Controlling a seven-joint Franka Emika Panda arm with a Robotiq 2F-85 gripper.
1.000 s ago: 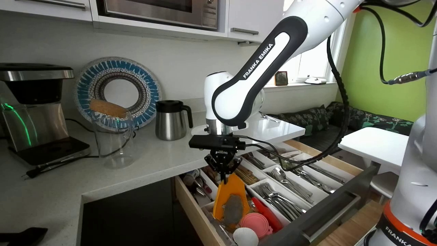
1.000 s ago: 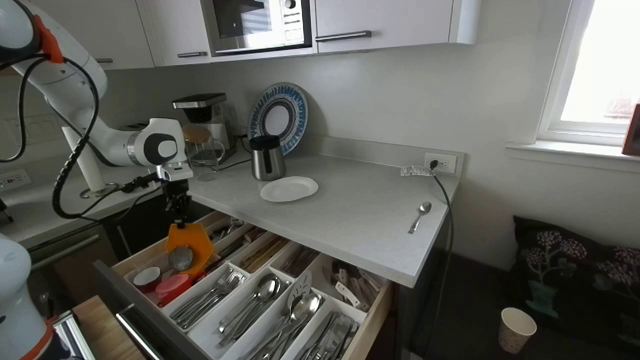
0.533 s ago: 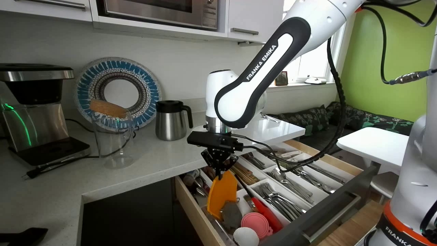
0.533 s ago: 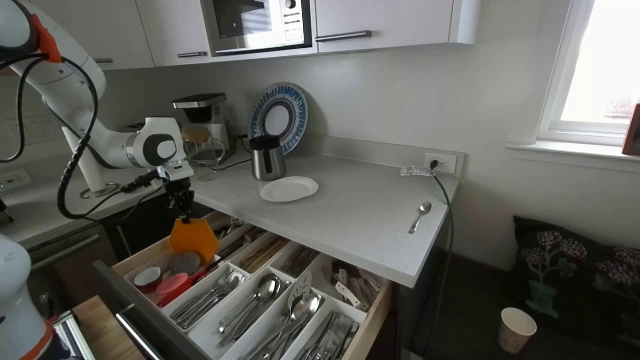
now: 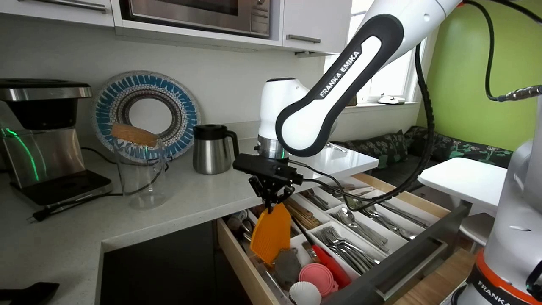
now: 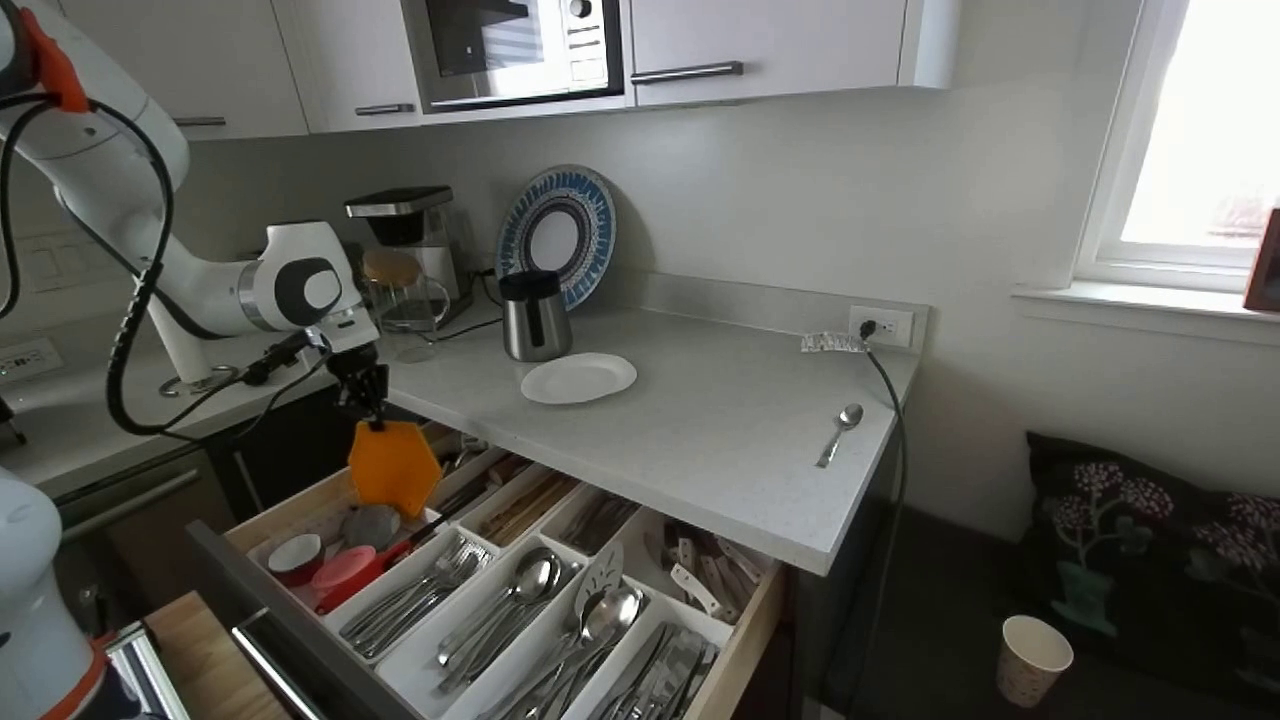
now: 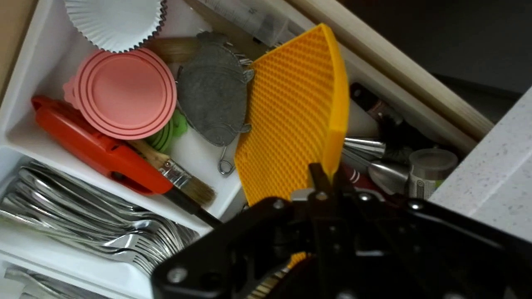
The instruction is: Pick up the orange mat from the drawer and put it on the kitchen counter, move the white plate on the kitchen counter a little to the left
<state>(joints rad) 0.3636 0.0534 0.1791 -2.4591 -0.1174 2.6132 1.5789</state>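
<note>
Pale kitchen desk (image 6: 700,430), open drawer (image 5: 244,266) beneath. Jaws clamp the orange mat (image 6: 395,470) by its upper edge, holding it tilted over the drawer. In an exterior view, the white plate (image 6: 578,378) lies on the desk at the mat's 2 o'clock, steel jug (image 6: 537,325) at the plate's 11 o'clock.

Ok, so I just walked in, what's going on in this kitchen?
A robot arm is lifting out an orange mat: its gripper is shut on the edge, and the mat hangs over the open drawer. Whether its lower edge is clear of what lies beneath is hard to tell. The mat isn't on the kitchen counter yet. The white plate lies on that counter, in front of the metal jug in an exterior view.
</note>
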